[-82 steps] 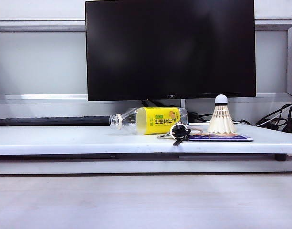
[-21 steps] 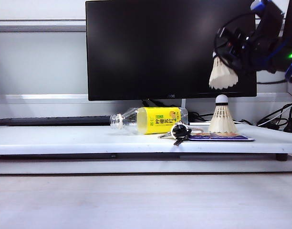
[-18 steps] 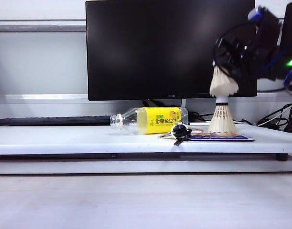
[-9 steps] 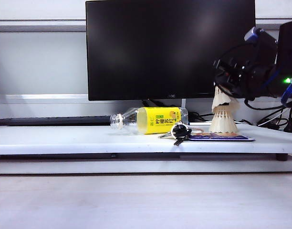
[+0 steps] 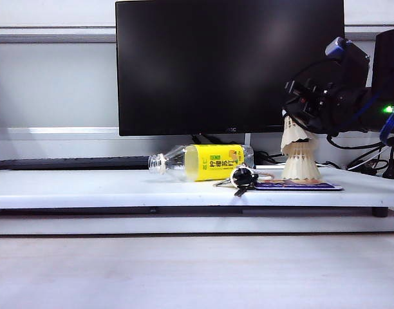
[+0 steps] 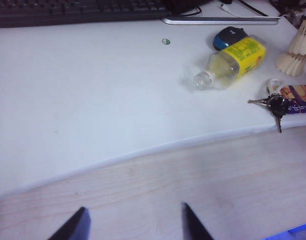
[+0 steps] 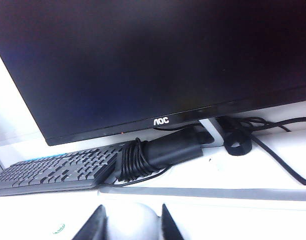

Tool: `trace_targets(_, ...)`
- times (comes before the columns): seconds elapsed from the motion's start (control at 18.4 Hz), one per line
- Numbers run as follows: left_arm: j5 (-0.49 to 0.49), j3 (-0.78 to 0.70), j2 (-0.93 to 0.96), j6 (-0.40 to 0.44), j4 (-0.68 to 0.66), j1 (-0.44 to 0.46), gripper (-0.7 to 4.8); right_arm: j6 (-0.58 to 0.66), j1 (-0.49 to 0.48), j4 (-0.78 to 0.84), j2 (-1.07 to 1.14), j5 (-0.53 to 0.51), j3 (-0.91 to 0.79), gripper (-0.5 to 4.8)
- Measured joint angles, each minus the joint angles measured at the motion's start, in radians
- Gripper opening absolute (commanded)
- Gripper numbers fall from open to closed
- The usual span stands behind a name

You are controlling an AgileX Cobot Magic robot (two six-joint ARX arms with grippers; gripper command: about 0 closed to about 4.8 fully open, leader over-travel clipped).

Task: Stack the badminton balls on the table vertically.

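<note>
One badminton ball (image 5: 300, 165) stands upright on the white table (image 5: 87, 187) at the right. A second badminton ball (image 5: 291, 136) sits over its tip, skirt slightly tilted. My right gripper (image 5: 299, 114) is shut on this upper one from the side. In the right wrist view its rounded white cork (image 7: 133, 224) is pinched between the fingers (image 7: 96, 226) of my right gripper (image 7: 130, 221). My left gripper (image 6: 134, 223) hangs open and empty over the wooden surface in front of the table (image 6: 93, 100). From there the stacked badminton balls (image 6: 294, 56) show far off.
A yellow-labelled clear bottle (image 5: 202, 162) lies on its side mid-table, with a bunch of keys (image 5: 242, 178) and a blue card (image 5: 299, 185) beside the shuttlecocks. A black monitor (image 5: 229, 64), a keyboard (image 7: 53, 172), a mouse (image 6: 229, 35) and cables (image 5: 371, 164) stand behind.
My right gripper has come down with its badminton ball, from above the standing one's tip to resting over it. The left arm has not moved.
</note>
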Motion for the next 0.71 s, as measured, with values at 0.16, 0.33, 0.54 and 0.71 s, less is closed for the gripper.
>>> trace_targets(0.16, -0.001, 0.000, 0.000, 0.000, 0.000, 0.000, 2.46, 0.000, 0.000, 0.000, 0.000, -0.001, 0.000, 0.94)
trace_targets(0.33, -0.007, 0.000, 0.000, 0.000, 0.000, 0.000, 2.46, -0.010, 0.000, -0.001, 0.000, -0.001, 0.000, 0.96)
trace_targets(0.54, -0.007, 0.000, 0.000, 0.000, 0.001, 0.000, 2.46, -0.023, 0.000, -0.020, 0.000, -0.001, 0.000, 1.18)
trace_targets(0.71, -0.007, 0.000, 0.000, 0.000, 0.006, 0.000, 2.46, -0.024, 0.000, -0.023, 0.000, -0.001, 0.000, 1.46)
